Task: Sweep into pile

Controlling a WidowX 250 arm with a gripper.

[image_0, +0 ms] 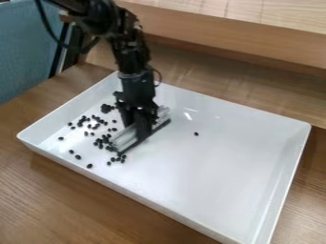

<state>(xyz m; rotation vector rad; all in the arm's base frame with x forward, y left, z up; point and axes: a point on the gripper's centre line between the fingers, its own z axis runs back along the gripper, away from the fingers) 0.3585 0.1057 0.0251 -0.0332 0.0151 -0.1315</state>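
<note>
Wooden counter (pixel 70 200), white tray (pixel 130 190). We see the pincer (pixel 137 127) clenched on the sweeper (pixel 126 138); a tilted edge could let black beans (pixel 105 139) slip under, 1 stray bean (pixel 196 134) missed.

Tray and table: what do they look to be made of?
The tray looks like glossy white plastic or melamine, judging by its bright reflections and smooth rounded rim. The table seems to be wood or wood laminate, satin-finished, showing brown grain streaks.
</note>
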